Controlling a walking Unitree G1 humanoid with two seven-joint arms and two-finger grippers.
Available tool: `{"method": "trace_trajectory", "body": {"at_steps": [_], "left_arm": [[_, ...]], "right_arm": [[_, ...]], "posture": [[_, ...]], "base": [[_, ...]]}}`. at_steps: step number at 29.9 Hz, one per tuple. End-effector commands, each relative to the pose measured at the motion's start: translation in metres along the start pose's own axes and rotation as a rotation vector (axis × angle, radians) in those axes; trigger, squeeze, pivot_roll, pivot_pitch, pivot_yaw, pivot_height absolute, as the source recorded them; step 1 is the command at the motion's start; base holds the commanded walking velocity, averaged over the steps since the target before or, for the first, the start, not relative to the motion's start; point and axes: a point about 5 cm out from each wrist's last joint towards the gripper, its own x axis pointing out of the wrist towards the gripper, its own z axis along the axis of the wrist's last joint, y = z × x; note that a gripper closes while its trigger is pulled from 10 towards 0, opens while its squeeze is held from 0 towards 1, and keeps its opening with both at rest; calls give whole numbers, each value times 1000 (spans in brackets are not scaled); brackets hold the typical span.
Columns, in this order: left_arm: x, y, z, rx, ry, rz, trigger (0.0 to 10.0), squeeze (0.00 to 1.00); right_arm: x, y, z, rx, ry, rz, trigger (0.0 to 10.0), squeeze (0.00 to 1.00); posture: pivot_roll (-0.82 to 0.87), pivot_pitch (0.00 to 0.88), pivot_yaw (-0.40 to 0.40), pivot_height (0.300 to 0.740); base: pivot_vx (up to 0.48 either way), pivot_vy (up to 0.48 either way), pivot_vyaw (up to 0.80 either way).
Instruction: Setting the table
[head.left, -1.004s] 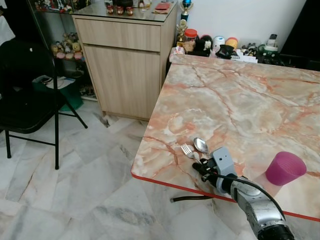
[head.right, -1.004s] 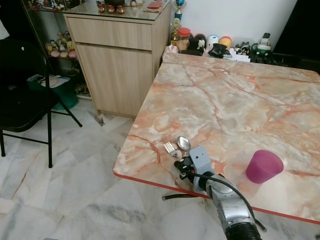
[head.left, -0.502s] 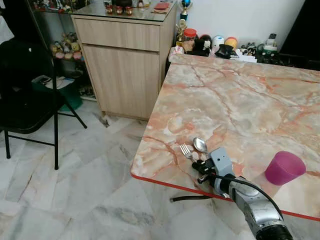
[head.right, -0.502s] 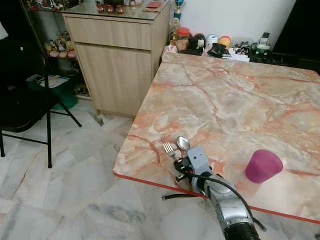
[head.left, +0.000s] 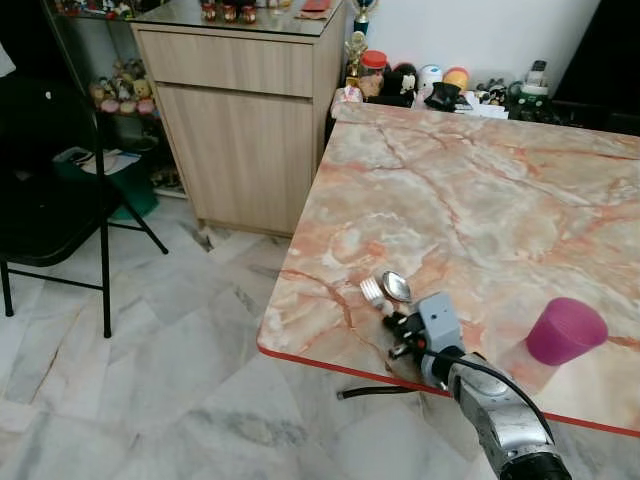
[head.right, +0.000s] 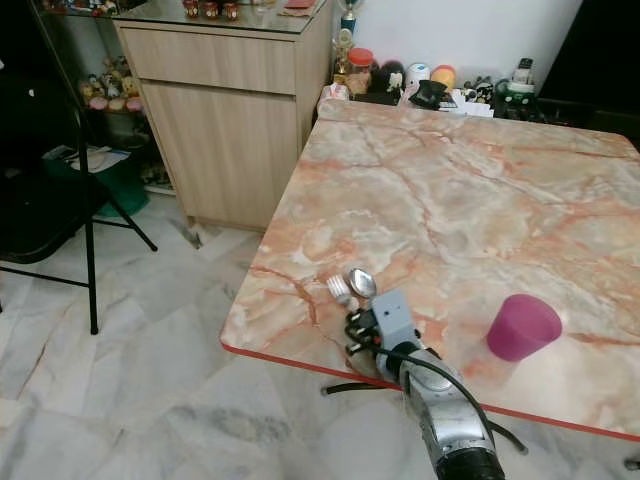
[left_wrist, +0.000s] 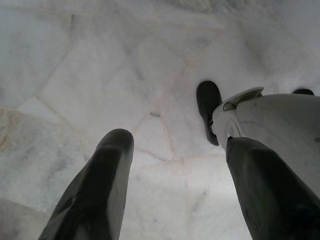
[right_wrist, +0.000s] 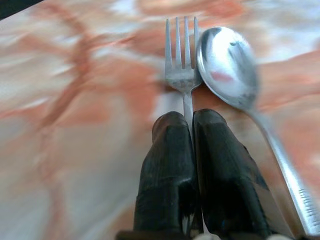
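Pale grey marble floor (head.left: 150, 380) spreads out underfoot, veined and glossy under soft, even light. A large table (head.left: 480, 190) topped in peach-and-orange marble with a red edge runs away toward a white wall (head.left: 480, 35). Beside its far corner stands a light wood cabinet (head.left: 245, 130) with a glass top. A black folding chair (head.left: 50, 200) sits off to the left, shelves of small figurines (head.left: 110, 95) behind it. Jars and clutter (head.left: 440, 85) line the table's far end.

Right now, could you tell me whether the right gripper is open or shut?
Shut. In the right wrist view the right gripper has both black fingers pressed around the fork handle, beside the spoon.
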Motion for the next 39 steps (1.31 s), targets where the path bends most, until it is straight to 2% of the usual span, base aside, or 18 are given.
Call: {"method": "trace_trajectory", "body": {"at_steps": [1,3,5,7,13,17,20,27,28,31,36,39], "left_arm": [[-2,0,-8,-10,35,2,10000,0],[-1,-2,-6,-9,29,2,10000,0],[-1,-2,-6,-9,29,2,10000,0],[0,-3,-5,-5,29,4,10000,0],[0,-6,-6,-5,31,0,10000,0],[0,-5,-7,-6,31,2,10000,0],[-1,-4,-9,-9,29,9,10000,0],[0,-6,-7,16,24,5,10000,0],[4,-17,0,34,13,-10,10000,0],[8,-29,7,53,3,-23,10000,0],[8,-32,8,53,0,-26,10000,0],[8,-31,8,55,-1,-28,10000,0]], "right_arm": [[1,1,20,-2,-102,-27,10000,0],[1,3,44,-9,-217,-57,10000,0],[1,3,44,-9,-217,-57,10000,0],[0,7,62,-7,-310,-78,10000,0],[-1,16,73,-10,-362,-65,10000,0],[-7,13,86,-18,-434,-103,10000,0],[-20,5,98,-29,-508,-191,10000,0],[-34,0,104,-14,-557,-272,10000,0],[-38,-1,106,-12,-576,-295,10000,0],[-43,-3,109,13,-598,-338,10000,0],[-48,-2,110,42,-632,-354,10000,0],[-50,5,111,46,-662,-342,10000,0]], "posture": [[3,136,-13,740],[1,135,-15,740],[1,135,-15,740],[-3,131,-16,740],[0,126,-22,740],[-2,122,-26,740],[-2,108,-29,740],[-10,87,-26,740],[-15,79,-26,740],[-18,75,-26,740],[-24,54,-31,740],[-23,45,-30,740]], "base": [[0,0,0],[0,0,0],[0,0,0],[0,0,0],[0,0,0],[0,0,0],[0,0,0],[0,0,0],[0,0,0],[0,-349,0],[0,-480,-643],[0,-480,-244]]}}
